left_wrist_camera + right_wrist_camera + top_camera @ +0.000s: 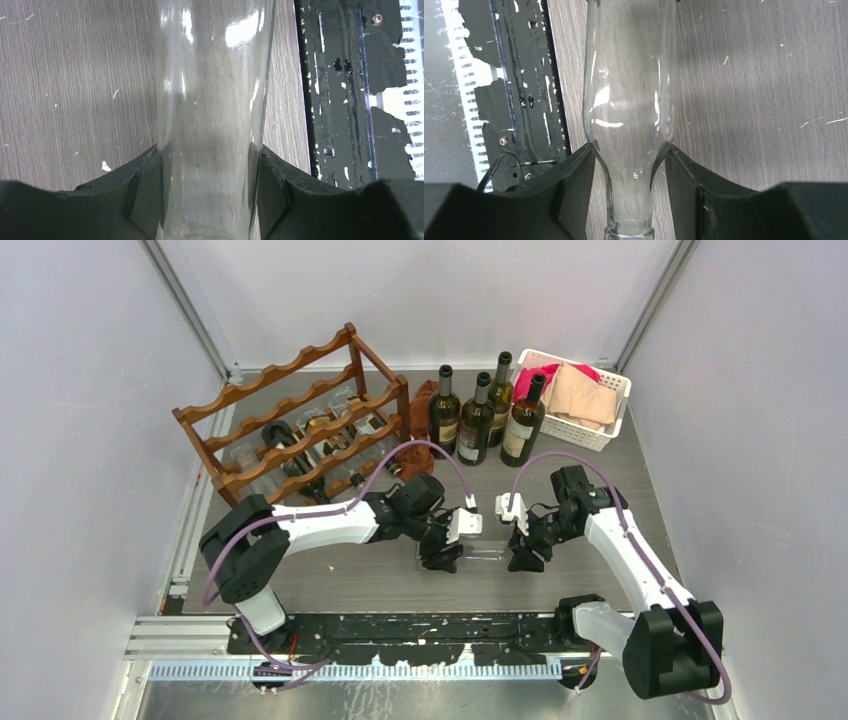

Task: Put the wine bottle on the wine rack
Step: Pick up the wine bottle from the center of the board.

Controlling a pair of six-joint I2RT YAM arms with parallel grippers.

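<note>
Entry: bottle (487,552), clear glass, held on its side above the table (380,585), well in front of the rack (300,415) and not on it. From above we barely make it out against the grey wood. Left gripper (207,150): part-open, fingers (145,190) pressed against both sides of the body; both ends run out of frame. Right gripper (629,150): fingertips meet the shoulder, with gaps beside the neck; we cannot tell whether it grips. Rack: stored bottles (290,445) on the lower tiers, half hidden by rails, count unclear. Behind: four upright bottles (478,418); basket (600,435) holding cloths (580,392).
</note>
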